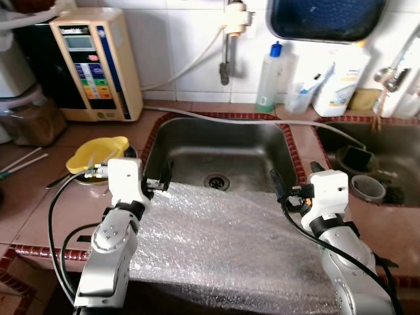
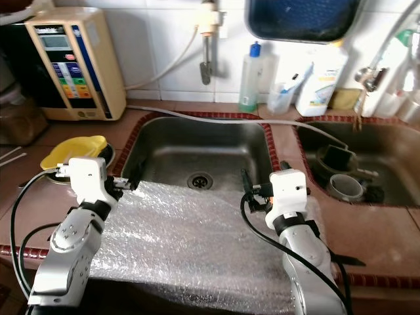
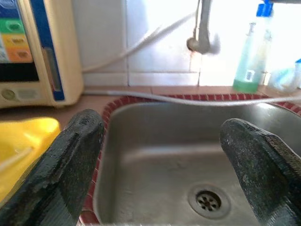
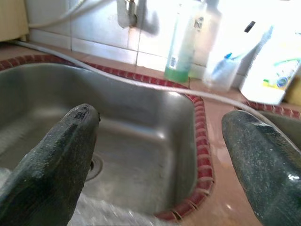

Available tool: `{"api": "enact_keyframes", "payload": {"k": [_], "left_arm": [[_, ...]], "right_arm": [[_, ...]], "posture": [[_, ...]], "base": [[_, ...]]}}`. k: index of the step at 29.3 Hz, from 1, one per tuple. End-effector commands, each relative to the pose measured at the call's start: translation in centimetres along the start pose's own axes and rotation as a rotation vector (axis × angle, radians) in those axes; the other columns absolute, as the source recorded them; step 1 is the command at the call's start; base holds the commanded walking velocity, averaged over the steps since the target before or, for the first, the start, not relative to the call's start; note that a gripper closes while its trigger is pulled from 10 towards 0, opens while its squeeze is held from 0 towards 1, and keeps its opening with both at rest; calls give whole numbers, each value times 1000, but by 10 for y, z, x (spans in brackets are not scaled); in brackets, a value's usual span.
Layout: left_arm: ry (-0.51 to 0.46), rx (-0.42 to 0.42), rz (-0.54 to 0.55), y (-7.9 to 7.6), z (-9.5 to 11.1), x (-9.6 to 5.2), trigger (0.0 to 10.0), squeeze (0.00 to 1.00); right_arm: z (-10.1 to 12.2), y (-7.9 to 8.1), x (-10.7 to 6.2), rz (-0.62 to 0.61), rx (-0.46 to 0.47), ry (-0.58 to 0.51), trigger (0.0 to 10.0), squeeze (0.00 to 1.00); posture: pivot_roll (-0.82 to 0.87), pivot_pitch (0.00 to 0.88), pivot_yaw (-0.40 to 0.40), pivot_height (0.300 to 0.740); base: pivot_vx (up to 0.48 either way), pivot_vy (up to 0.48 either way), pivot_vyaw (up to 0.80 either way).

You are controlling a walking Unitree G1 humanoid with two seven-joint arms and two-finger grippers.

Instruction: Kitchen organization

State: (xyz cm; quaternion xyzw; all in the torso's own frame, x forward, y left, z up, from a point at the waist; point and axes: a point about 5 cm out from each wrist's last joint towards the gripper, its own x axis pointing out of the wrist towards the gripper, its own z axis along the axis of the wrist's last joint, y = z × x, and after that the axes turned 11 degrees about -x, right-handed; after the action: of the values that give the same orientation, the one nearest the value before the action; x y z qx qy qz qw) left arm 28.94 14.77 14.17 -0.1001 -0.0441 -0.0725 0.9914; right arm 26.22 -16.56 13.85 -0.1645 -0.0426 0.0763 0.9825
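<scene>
Judging by its look, the bubble wrap sheet [image 1: 223, 239] draped over the front rim of the sink [image 1: 197, 141] will be very light, limp and a little slick, so it should fold and slide rather than hold any shape; a pinch at a far corner or along the far edge, taken by both arms together, seems the surest hold, since a grip in the middle would only bunch it.

Starting at the left of the table [image 1: 39, 203], a yellow dish [image 1: 98, 154] lies beside the sink's left rim, with a beige water unit [image 1: 95, 62] standing behind it against the wall. The left gripper [image 1: 159, 184] hovers at the sheet's far left corner, its jaws spread wide as the left wrist view shows, with nothing between them; the sheet's edge lies just under and in front of the fingers [image 3: 70, 165], and I cannot tell whether they touch it.

The sheet runs from there across the sink's near half, its far edge ending close to the drain [image 1: 216, 180], and hangs down over the table's front.

Further right, the right gripper [image 1: 281, 190] sits at the sheet's far right edge near the sink's right rim, jaws likewise spread and empty, the plastic just below them. Behind stand a clear bottle [image 1: 269, 79] and a white bottle [image 1: 341, 82], and a second basin [image 1: 394, 141] holds dishes.
</scene>
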Motion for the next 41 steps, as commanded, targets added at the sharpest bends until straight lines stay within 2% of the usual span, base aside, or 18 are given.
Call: {"api": "enact_keyframes", "payload": {"k": [1,4,5,9,12,17,21,27,33,36,41], "left_arm": [[-6,34,40,7,1,0,10000,0],[-24,94,117,16,4,0,10000,0],[-27,109,200,30,5,-4,10000,0],[-7,119,227,41,2,-12,10000,0],[-17,142,261,44,2,-16,10000,0],[-43,140,247,40,8,-13,10000,0],[-21,118,229,37,3,-12,10000,0],[6,92,157,28,-4,-8,10000,0],[9,79,143,26,-6,-5,10000,0],[21,47,86,20,-9,-2,10000,0],[19,38,-3,13,-10,5,10000,0]], "right_arm": [[2,1,3,4,3,-14,10000,0],[6,6,4,53,19,-39,10000,0],[11,16,3,144,56,-55,10000,0],[17,24,0,258,94,-77,10000,0],[20,25,0,290,58,-97,10000,0],[17,23,1,280,61,-88,10000,0],[16,26,0,292,62,-84,10000,0],[17,32,-4,343,39,-83,10000,0],[17,28,-4,310,60,-85,10000,0],[22,22,0,262,78,-105,10000,0],[27,21,1,240,90,-124,10000,0]], "posture": [[-39,0,32,740],[-38,0,33,740],[-40,0,34,740],[-38,0,34,740],[-30,0,30,740],[-24,0,26,740],[-24,0,27,740],[-31,0,30,740],[-36,0,30,740],[-38,0,29,740],[-37,0,22,740]], "base": [[0,0,0],[0,0,0],[0,0,0],[0,0,0],[0,0,0],[0,0,0],[0,0,0],[0,0,749],[0,0,734],[0,0,146],[0,0,0]]}}
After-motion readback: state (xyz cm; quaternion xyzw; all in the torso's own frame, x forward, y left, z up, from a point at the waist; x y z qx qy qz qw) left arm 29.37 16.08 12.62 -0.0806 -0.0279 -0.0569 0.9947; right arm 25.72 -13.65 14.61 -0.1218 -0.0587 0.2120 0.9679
